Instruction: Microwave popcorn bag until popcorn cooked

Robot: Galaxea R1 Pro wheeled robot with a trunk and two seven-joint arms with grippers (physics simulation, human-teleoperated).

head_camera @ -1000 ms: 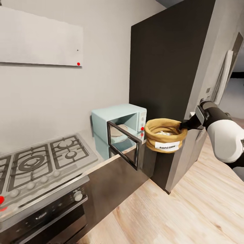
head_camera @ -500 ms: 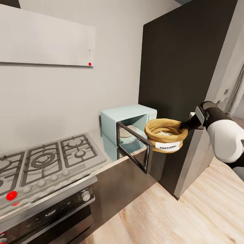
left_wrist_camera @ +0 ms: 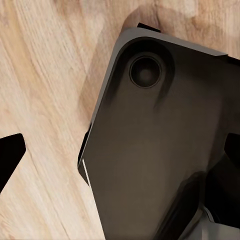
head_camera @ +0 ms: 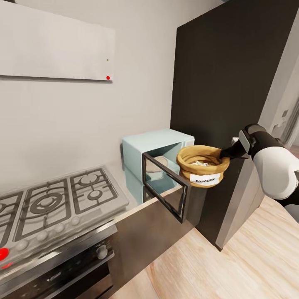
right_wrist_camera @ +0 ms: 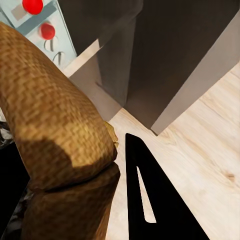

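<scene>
In the head view my right gripper [head_camera: 225, 154] is shut on the right rim of the popcorn bag [head_camera: 202, 170], a brown bowl-shaped bag with a white label, held in the air. Whitish popcorn [head_camera: 201, 163] shows inside it. The bag hangs just in front of the right side of the pale blue microwave [head_camera: 154, 146], whose black-framed door [head_camera: 164, 192] stands open over the countertop [head_camera: 126, 193] edge. In the right wrist view the bag's rolled rim [right_wrist_camera: 55, 125] sits between the fingers [right_wrist_camera: 150, 200] of my right gripper [right_wrist_camera: 75, 165]. My left gripper [left_wrist_camera: 120, 155] is open above the floor.
A gas hob [head_camera: 54, 203] is set in the counter left of the microwave, with a steel oven [head_camera: 62, 270] below. A tall dark cabinet [head_camera: 224, 83] stands right behind the bag. A white wall cabinet [head_camera: 54, 45] hangs above. Wood floor [head_camera: 249, 257] lies to the right.
The camera has shifted, so hob and microwave sit further right in the picture. The bag, held the same way, now overlaps the microwave's right front instead of hanging beside it.
</scene>
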